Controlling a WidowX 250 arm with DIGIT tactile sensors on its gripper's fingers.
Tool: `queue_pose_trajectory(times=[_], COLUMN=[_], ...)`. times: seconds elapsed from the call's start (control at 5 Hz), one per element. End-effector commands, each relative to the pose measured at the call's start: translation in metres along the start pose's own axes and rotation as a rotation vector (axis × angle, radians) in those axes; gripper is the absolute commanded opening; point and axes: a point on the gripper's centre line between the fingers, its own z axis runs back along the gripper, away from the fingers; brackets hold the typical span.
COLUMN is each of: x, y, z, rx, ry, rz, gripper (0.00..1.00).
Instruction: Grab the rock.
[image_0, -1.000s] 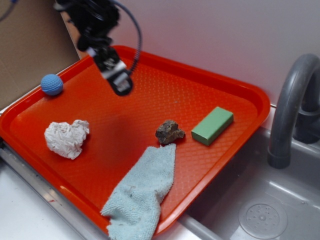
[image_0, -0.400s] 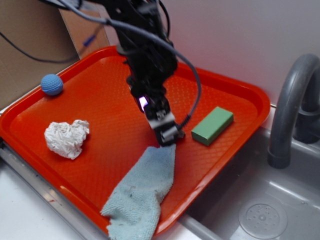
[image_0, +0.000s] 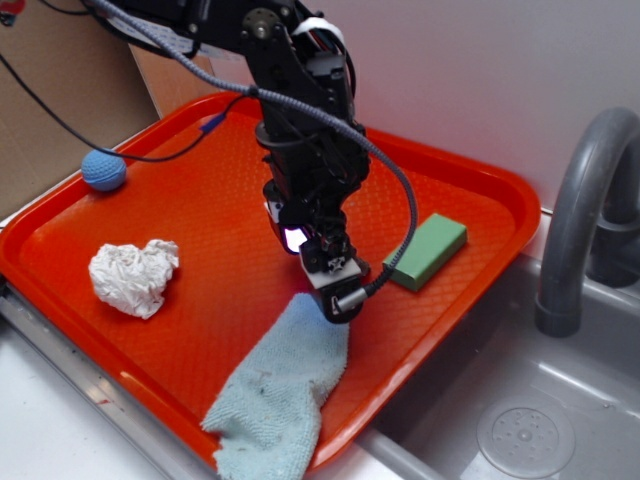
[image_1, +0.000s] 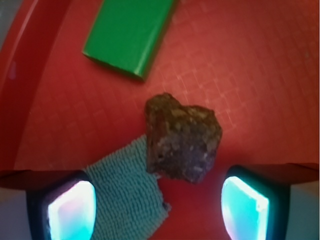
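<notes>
The rock (image_1: 182, 142), a small jagged brown-grey stone, lies on the orange tray (image_1: 260, 75) in the wrist view, touching a corner of the pale blue cloth (image_1: 130, 200). My gripper (image_1: 157, 207) is open, its two glowing pads (image_1: 72, 210) wide apart on either side, just short of the rock. Nothing is between the fingers but tray and cloth. In the exterior view the arm and gripper (image_0: 335, 290) stand over the tray's middle and hide the rock.
A green block (image_0: 425, 250) lies just right of the gripper. The cloth (image_0: 280, 385) hangs over the tray's front edge (image_0: 120, 375). A crumpled white paper wad (image_0: 133, 277) and a blue crocheted ball (image_0: 103, 169) sit at left. A sink with a grey faucet (image_0: 580, 220) is to the right.
The arm has swung from the tray's back left to its middle and come down over the rock, which it now hides in the exterior view. Nothing else moved.
</notes>
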Motion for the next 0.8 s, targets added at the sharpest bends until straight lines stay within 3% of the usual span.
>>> queue_pose_trajectory(times=[0.0, 0.2, 0.4, 0.6], x=[0.004, 0.006, 0.007, 0.003], y=[0.002, -0.003, -0.016, -0.022], z=[0.006, 0.0, -0.005, -0.007], rx=[0.008, 0.023, 0.033, 0.026], ry=[0.011, 0.019, 0.02, 0.019], rz=[0.061, 0.066, 0.02, 0.026], gripper=[1.0, 1.0, 0.0, 0.0])
